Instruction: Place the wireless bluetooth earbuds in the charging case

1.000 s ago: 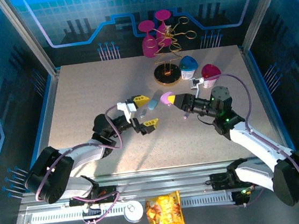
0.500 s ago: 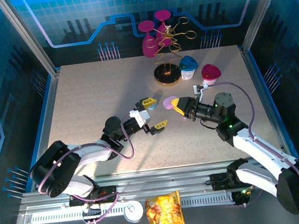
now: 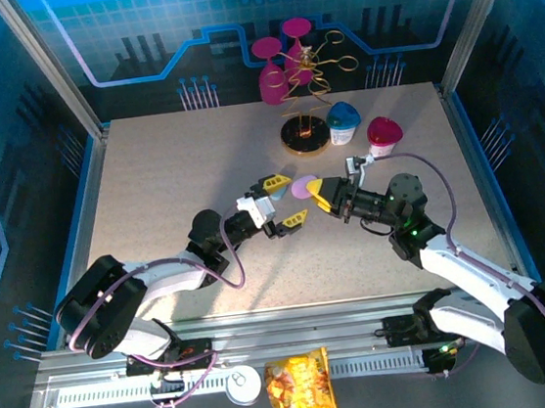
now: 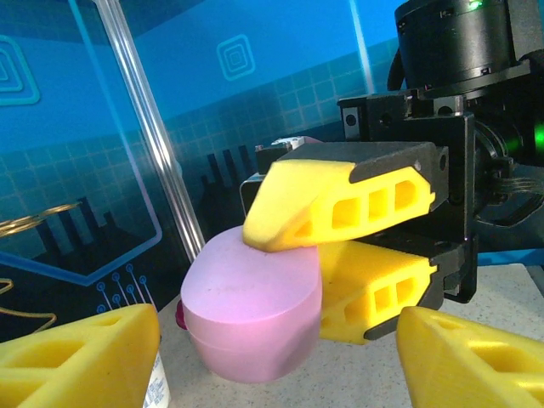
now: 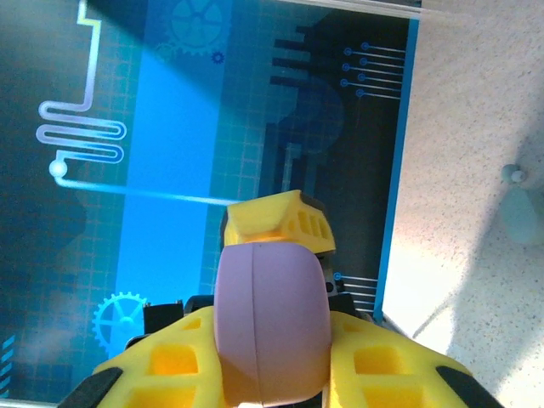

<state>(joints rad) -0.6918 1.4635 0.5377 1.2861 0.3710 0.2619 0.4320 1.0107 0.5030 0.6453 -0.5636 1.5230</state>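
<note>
A lilac pill-shaped charging case (image 3: pixel 299 188) hangs well above the table, closed, with my right gripper (image 3: pixel 319 196) shut on its sides. In the right wrist view the case (image 5: pixel 270 323) stands between the yellow fingers of that gripper (image 5: pixel 272 344). My left gripper (image 3: pixel 285 202) faces it from the left, open, one finger on each side of the case's free end. In the left wrist view the case (image 4: pixel 255 310) sits ahead of the open left gripper (image 4: pixel 276 370), apart from both fingers. Blurred pale blue shapes (image 5: pixel 520 208) lie on the table; whether they are earbuds I cannot tell.
At the back stand pink glasses on a gold wire holder (image 3: pixel 304 136), a blue-lidded cup (image 3: pixel 344 122) and a red-lidded cup (image 3: pixel 383 134). A snack bag (image 3: pixel 300 386) and a can (image 3: pixel 242 385) lie on the front rail. Frame posts border the table (image 3: pixel 154 198).
My left gripper has reached right towards the lilac case and its jaws have narrowed around it. My right gripper has held the case roughly where it was. A pale blue piece seen near the left gripper earlier still shows from above.
</note>
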